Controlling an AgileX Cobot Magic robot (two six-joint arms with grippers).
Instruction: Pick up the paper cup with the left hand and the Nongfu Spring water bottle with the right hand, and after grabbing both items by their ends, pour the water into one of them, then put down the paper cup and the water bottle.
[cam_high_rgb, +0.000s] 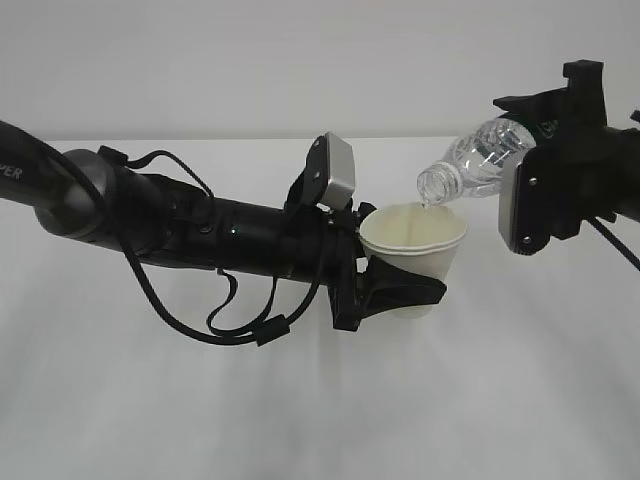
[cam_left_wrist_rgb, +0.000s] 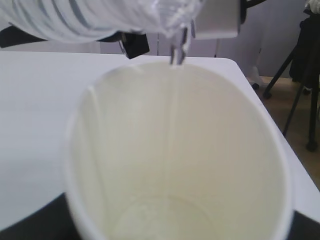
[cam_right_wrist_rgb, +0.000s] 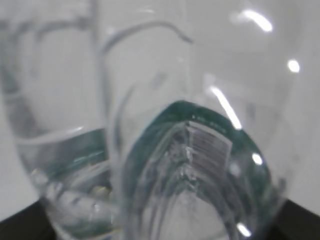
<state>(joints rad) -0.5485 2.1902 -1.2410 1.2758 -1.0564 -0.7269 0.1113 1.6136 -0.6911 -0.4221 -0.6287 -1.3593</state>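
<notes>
Exterior view: left claw (cam_high_rgb: 400, 290), centre frame, is clamping the paper cup (cam_high_rgb: 415, 255) above the white bench (cam_high_rgb: 320, 420). Right claw (cam_high_rgb: 545, 195), upper right, is gripping the Nongfu Spring water bottle (cam_high_rgb: 480, 155), tilting its mouth over the cup's rim. Thin water (cam_left_wrist_rgb: 177, 52) stream is entering at the far edge. Risk: mouth sits near the rim, so slight drift could spill outside.

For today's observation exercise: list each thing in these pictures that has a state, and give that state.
paper cup: upright, held off the table, open.
Nongfu Spring water bottle: uncapped, tilted, mouth over the cup.
water: trickling into the cup.
left hand: gripping the cup.
right hand: gripping the bottle.
</notes>
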